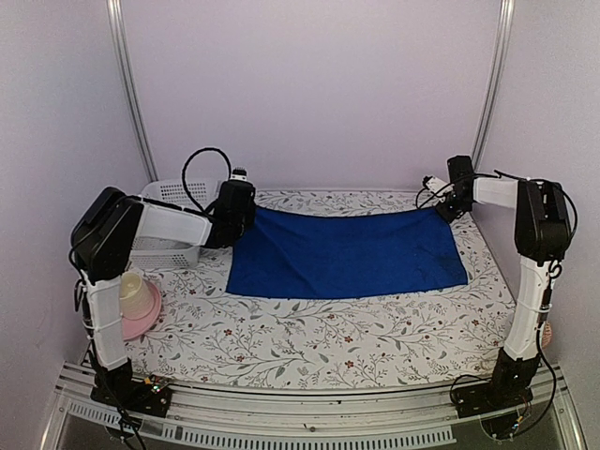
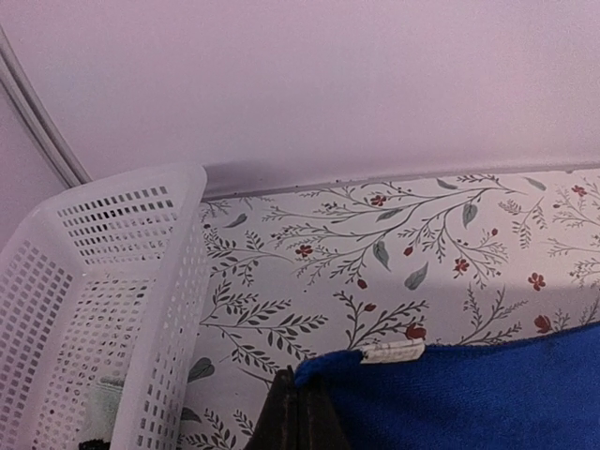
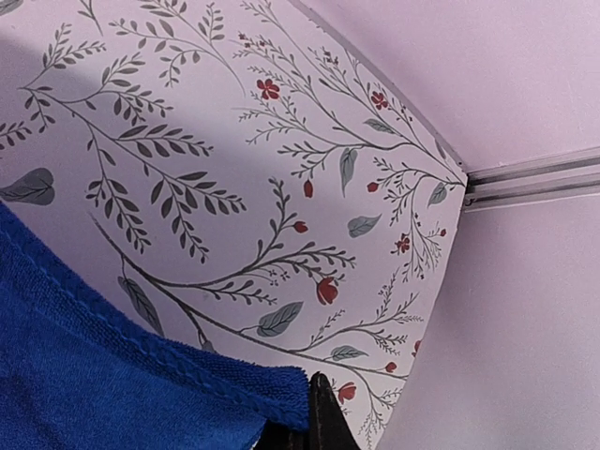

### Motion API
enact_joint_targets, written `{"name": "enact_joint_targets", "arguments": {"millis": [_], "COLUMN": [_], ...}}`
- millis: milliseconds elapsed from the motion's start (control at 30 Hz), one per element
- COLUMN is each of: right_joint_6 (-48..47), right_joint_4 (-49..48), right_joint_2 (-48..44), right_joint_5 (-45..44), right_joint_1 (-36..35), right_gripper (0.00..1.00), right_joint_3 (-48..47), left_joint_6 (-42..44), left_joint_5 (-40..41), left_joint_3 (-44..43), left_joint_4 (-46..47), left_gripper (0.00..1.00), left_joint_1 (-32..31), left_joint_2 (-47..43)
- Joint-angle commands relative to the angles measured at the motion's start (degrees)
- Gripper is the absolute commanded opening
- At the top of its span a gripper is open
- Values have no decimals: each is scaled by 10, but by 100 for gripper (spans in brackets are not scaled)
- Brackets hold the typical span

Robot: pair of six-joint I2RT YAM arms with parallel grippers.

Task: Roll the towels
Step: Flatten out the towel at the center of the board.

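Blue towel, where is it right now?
In the top view, the blue towel lies spread across the back of the flowery table, just right of the white basket.

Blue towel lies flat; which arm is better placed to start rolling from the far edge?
Neither alone: the left hand is shut on the blue towel at its far-left corner, the right hand at its far-right corner. Both look equally ready to roll it together.
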State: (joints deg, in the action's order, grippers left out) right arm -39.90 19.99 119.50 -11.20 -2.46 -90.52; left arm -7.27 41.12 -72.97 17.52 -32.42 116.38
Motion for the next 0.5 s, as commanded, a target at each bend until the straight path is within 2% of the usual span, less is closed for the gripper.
{"name": "enact_joint_targets", "arguments": {"millis": [0,167,300,467], "right_joint_6": [-18,-50,-77,-74], "right_joint_4": [-17,-19,-24,-65], "right_joint_2": [-7,-39,-61,-73], "right_joint_5": [16,46,65,28], "right_joint_1": [14,38,45,55], "right_gripper": [3,3,2,2], "right_joint_3": [30,69,101,114], "left_joint_6": [14,33,52,49], "left_joint_5": [-29,-116,-161,-138], "left_joint_3": [35,75,77,77], "left_joint_4": [39,77,81,75], "left_gripper": [0,0,0,0], "left_joint_1": [12,27,30,34], "left_joint_2": [-19,-55,-50,-43]}}
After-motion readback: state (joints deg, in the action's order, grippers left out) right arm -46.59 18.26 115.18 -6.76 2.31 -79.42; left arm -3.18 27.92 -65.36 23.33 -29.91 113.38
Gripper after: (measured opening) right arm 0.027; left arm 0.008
